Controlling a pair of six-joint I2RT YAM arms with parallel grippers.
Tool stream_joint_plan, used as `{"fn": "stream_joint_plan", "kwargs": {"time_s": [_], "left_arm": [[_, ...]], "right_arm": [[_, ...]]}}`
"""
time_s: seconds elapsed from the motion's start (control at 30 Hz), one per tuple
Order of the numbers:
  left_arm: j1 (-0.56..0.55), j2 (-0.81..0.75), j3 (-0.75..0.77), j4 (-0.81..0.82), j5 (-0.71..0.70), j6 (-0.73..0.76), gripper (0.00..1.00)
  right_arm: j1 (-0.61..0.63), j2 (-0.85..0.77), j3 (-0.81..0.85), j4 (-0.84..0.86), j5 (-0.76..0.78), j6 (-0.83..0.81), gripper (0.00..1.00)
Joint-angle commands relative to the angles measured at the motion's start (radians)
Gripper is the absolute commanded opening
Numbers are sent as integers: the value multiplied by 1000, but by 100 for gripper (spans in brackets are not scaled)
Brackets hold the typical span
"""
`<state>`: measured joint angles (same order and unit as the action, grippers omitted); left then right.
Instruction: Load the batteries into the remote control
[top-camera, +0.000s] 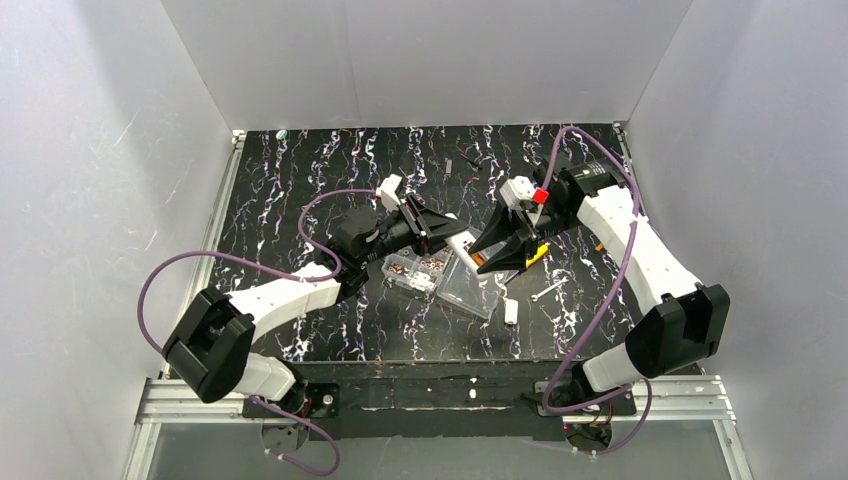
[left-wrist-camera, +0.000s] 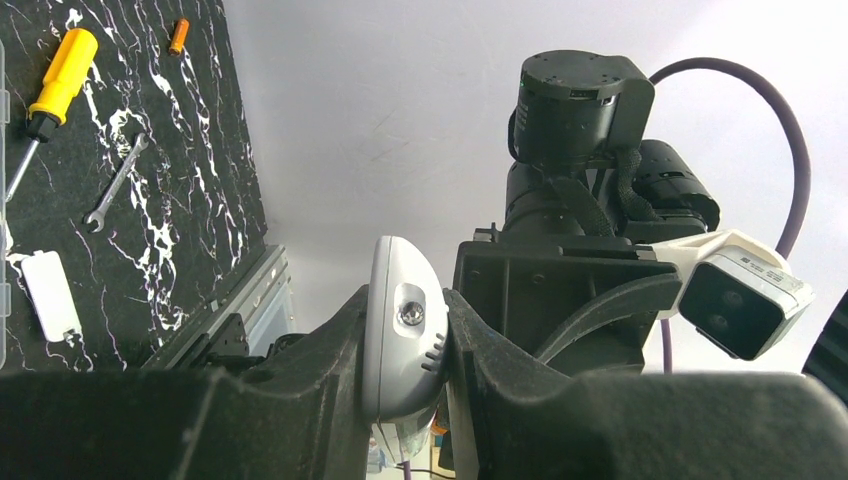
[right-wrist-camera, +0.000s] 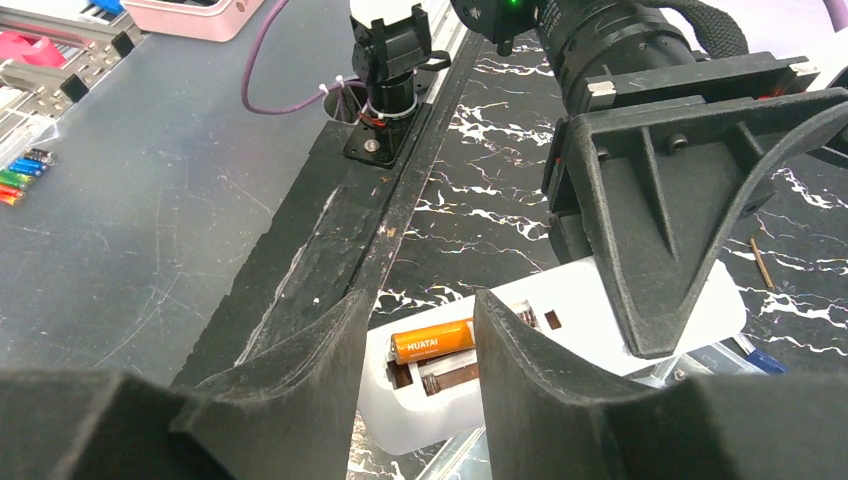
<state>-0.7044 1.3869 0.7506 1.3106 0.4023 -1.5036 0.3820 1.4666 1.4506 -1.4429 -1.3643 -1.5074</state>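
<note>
Btwn fingers of right gripper, parted approx halfway & clamping nothing: orange battery, lying slightly tilted in rear recess of white remote control, just beyond fingertips, not touching them. Remote control pinched at its far end by left gripper, squeezed tight on it, raised over worktop btwn the two arms. 2nd battery loose on worktop, well apart, near yellow screwdriver & wrench.

Orange battery lies in white remote's recess.
</note>
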Motion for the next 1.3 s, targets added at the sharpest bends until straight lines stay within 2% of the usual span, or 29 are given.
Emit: {"fn": "stream_joint_plan", "kwargs": {"time_s": [0.0,0.37,1.27], "left_arm": [[-4,-13,51,122,20,-15,0],[-4,-18,63,134,31,-25,0],[-4,0,99,149,42,-42,0]], "right_arm": [[7,16,30,-53,8,-33,50],[8,62,60,-148,-13,-133,43],[11,82,33,-146,-9,-219,40]]}}
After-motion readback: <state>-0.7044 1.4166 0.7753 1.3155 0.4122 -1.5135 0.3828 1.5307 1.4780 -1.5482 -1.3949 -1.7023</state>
